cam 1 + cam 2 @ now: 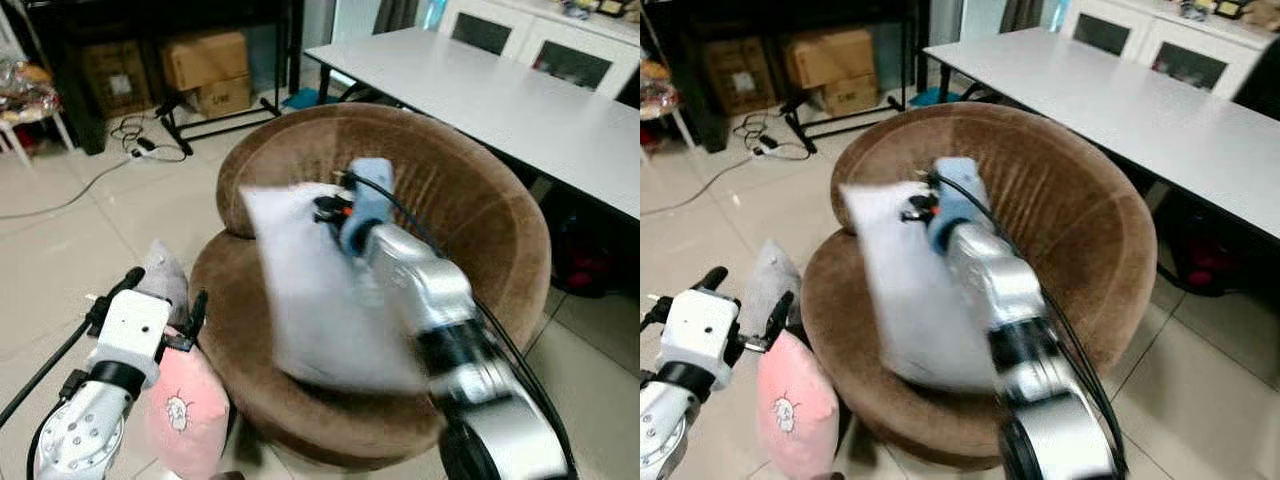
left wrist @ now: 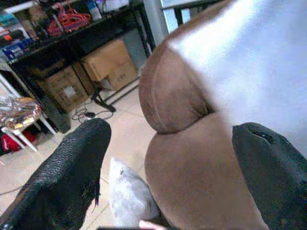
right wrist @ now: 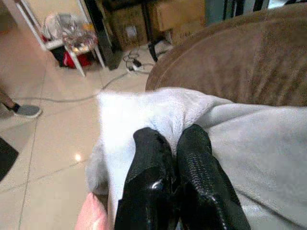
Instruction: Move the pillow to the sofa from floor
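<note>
Right tool (image 3: 175,143) pinched closed, arm outstretched; left tool (image 2: 168,167) spread wide, arm low

Pillow (image 1: 320,290) over sofa (image 1: 470,200); two cushions (image 1: 185,400) on floor, left.

soft matt white cloth pillow (image 3: 158,110); brown sofa (image 1: 470,200) in short velvety plush; glossy floor tiles (image 1: 60,250); smooth matt white table (image 1: 500,90); cardboard boxes (image 1: 205,60) at 11 o'clock.
</note>
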Tool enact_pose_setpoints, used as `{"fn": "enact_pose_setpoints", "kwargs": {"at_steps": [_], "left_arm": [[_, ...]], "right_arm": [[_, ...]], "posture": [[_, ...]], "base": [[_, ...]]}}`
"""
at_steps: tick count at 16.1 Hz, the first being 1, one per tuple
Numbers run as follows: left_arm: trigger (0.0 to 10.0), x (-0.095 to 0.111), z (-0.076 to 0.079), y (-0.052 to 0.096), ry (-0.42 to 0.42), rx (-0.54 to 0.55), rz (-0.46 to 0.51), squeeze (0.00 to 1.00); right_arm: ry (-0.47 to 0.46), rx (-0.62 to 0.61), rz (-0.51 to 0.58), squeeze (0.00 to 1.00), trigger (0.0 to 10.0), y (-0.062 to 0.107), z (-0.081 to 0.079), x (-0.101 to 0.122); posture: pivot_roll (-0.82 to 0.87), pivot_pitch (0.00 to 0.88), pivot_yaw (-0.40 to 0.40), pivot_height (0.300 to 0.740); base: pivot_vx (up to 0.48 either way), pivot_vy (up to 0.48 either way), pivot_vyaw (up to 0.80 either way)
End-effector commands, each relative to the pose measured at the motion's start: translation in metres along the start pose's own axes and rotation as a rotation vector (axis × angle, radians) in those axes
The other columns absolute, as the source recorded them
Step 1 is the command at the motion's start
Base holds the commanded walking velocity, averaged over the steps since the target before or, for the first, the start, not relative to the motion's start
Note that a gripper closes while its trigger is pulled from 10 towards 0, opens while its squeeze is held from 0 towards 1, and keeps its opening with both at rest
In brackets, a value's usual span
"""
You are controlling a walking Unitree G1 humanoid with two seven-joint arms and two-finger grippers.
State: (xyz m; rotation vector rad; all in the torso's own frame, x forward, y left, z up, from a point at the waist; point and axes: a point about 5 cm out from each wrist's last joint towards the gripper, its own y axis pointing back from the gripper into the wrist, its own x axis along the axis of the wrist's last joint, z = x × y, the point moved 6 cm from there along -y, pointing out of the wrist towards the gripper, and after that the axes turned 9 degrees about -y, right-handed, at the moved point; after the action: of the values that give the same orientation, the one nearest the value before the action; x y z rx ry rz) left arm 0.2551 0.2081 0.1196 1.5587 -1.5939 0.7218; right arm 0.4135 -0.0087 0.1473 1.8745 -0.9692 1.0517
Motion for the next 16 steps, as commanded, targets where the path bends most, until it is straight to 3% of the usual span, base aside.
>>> {"fn": "enact_pose_setpoints", "kwargs": {"at_steps": [1,3,5,10,12,14,16], "left_arm": [[10.0,0.006,0.004,0.002,-0.004,-0.034,0.014,0.0],[10.0,0.005,0.002,0.01,-0.018,-0.047,0.001,0.0],[10.0,0.003,0.004,0.019,-0.016,-0.047,-0.019,0.0],[10.0,-0.002,0.012,0.035,-0.003,-0.058,-0.059,0.0],[10.0,-0.002,0.012,0.037,-0.001,-0.059,-0.065,0.0],[10.0,-0.002,0.015,0.039,-0.003,-0.067,-0.072,0.0],[10.0,-0.002,0.017,0.04,-0.009,-0.071,-0.075,0.0]], "right_arm": [[0.003,-0.072,0.095,0.0,10.0,-0.006,0.007,0.027],[-0.006,-0.276,0.103,0.0,10.0,-0.015,0.034,0.035],[-0.019,-0.426,0.106,0.0,10.0,-0.013,0.059,0.037],[-0.109,-0.671,0.106,0.0,10.0,-0.001,0.089,0.029],[-0.134,-0.647,0.087,0.0,10.0,-0.003,0.087,0.022],[-0.198,-0.524,0.0,0.0,10.0,-0.013,0.07,-0.002],[-0.179,-0.44,-0.029,0.0,10.0,-0.017,0.06,-0.008]], "posture": [[0.16,0.0,-0.128,0.74],[0.19,0.0,-0.153,0.74],[0.21,0.0,-0.176,0.74],[0.23,0.0,-0.213,0.74],[0.23,0.0,-0.213,0.74],[0.24,0.0,-0.213,0.74],[0.24,0.0,-0.217,0.74]], "base": [[0.0,0.0,0.0],[0.0,0.0,0.0],[0.0,0.0,0.0],[0.0,0.0,0.0],[0.0,0.0,0.0],[0.0,0.0,0.0],[0.0,0.0,0.0]]}}
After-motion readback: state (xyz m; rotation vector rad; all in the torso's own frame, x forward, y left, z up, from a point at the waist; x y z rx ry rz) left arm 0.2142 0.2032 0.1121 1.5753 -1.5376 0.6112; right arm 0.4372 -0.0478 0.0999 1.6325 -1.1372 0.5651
